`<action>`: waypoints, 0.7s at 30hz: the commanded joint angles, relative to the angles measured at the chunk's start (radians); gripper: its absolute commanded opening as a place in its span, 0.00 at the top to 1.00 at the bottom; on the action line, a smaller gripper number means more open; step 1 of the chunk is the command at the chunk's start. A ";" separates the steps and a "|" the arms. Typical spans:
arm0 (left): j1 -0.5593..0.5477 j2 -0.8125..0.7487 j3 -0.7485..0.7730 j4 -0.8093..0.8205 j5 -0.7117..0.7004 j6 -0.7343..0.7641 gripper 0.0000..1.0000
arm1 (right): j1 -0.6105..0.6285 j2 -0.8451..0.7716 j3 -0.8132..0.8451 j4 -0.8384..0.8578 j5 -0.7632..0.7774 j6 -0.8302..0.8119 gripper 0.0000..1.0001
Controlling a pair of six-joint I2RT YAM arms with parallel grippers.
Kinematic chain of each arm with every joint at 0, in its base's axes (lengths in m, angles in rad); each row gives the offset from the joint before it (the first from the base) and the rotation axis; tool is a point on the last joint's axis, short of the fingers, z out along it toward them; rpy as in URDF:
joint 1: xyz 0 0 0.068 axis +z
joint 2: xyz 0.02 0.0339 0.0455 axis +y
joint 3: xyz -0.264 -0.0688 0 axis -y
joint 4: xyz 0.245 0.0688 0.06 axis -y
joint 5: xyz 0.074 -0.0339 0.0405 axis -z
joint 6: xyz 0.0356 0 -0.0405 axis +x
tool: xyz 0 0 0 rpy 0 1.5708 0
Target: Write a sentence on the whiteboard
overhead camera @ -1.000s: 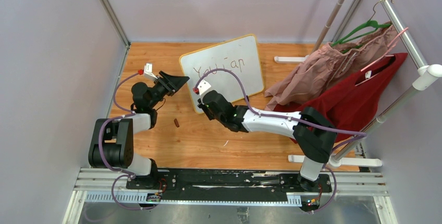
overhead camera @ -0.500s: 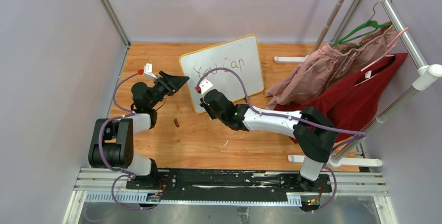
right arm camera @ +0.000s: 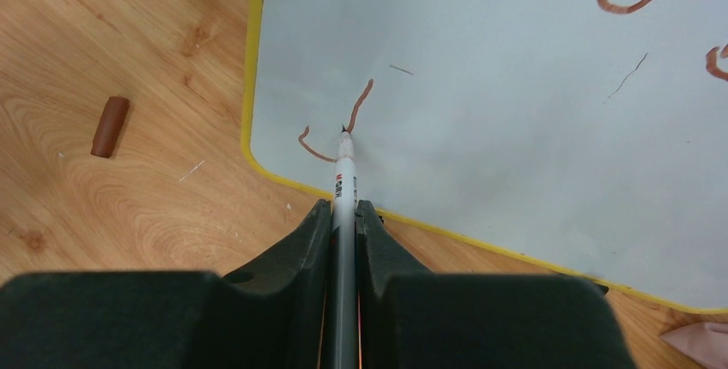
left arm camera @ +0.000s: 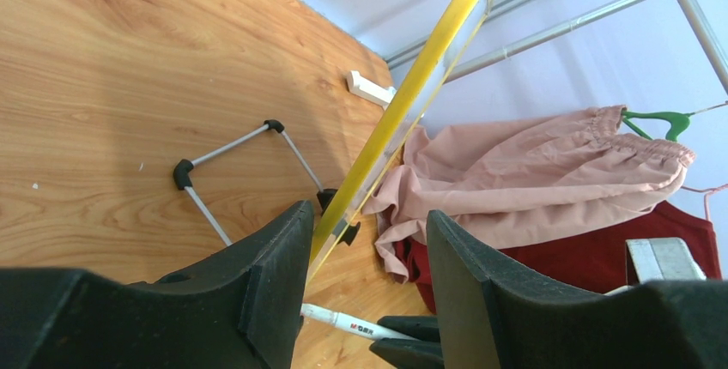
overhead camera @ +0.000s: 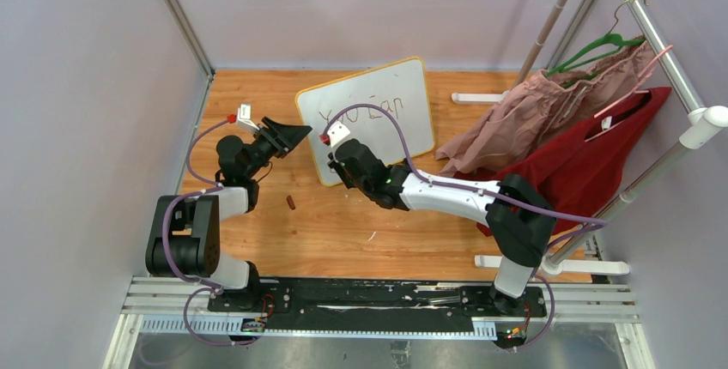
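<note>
Whiteboard (overhead camera: 412,127) with a thin yellow frame stands tilted toward the far side of the wooden tabletop (overhead camera: 343,232). It carries the sentence (overhead camera: 365,109), a brown handwritten line reading roughly "You can". The left claw (overhead camera: 296,131) sits at the board's left edge. The right arm (overhead camera: 446,193) reaches across to the board's lower left part. A brown marker cap (overhead camera: 292,202) lies on the wood near the board's lower left corner. A pink garment (overhead camera: 532,111) and a red garment (overhead camera: 592,163) hang on a rack to the right.

From the left wrist, the claw's jaws stand about half apart and grip nothing. The board's yellow edge shows in the gap, close to one finger; whether they touch cannot be told. A wire stand (left arm camera: 232,145) props the board from behind.

From the right wrist, the right claw (right arm camera: 343,208) is clamped on a white marker (right arm camera: 343,184). Its tip touches the board at a short brown stroke (right arm camera: 356,107), just inside the lower left corner.
</note>
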 commanded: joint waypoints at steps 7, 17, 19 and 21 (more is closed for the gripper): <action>-0.005 0.001 -0.001 0.051 0.014 -0.006 0.44 | -0.017 0.000 0.037 0.004 0.033 -0.015 1.00; -0.005 -0.001 -0.002 0.055 0.014 -0.009 0.44 | -0.014 0.011 0.046 0.008 0.000 0.001 1.00; -0.005 -0.001 -0.002 0.055 0.014 -0.010 0.44 | -0.013 0.015 0.050 0.008 -0.007 0.002 1.00; -0.005 0.000 -0.001 0.057 0.014 -0.011 0.44 | -0.010 0.019 0.052 0.008 -0.012 0.004 1.00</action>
